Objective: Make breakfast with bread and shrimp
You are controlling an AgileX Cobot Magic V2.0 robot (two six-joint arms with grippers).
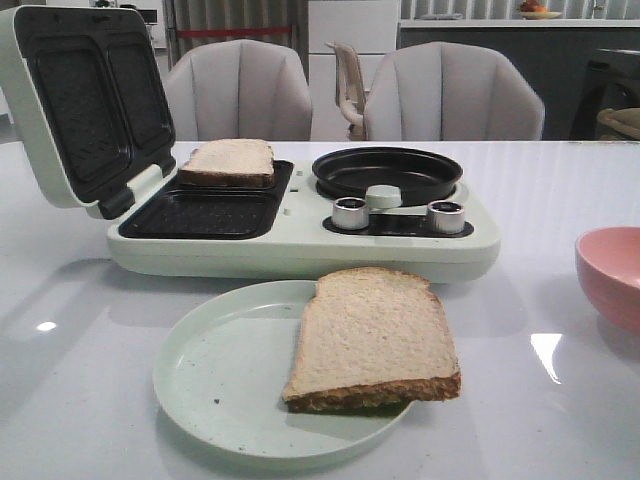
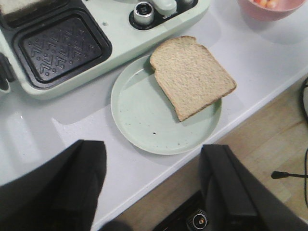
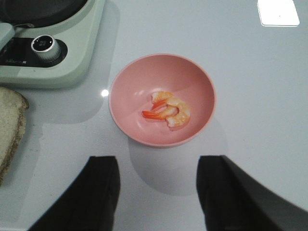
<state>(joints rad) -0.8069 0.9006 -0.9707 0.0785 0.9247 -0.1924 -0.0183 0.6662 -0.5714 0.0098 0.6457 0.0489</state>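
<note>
The white surface [image 1: 90, 330] carries everything. Largest on it is the pale green breakfast maker [image 1: 300, 235], its lid [image 1: 85, 105] raised and leaning back. Two grill wells are exposed: one bread slice [image 1: 228, 160] is seen lying in the far well, while the near well [image 1: 200, 214] is bare. A round black pan [image 1: 387, 172] sits on the maker's right side and appears empty, with two knobs in front of it.

In front of the maker a pale green plate [image 1: 220, 385] is set, and the second bread slice [image 1: 372, 338] rests on it, overhanging the rim toward the right. A pink bowl [image 3: 161, 98] stands to the right, and the shrimp [image 3: 168, 109] are gathered inside it.

The left gripper [image 2: 154, 185] hovers above the plate with fingers partly open and nothing held. The right gripper [image 3: 156, 192] hangs just short of the bowl, likewise partly open and empty.

The task is judged to be at an early stage: one slice is loaded, and the other slice and the shrimp remain to be moved.
</note>
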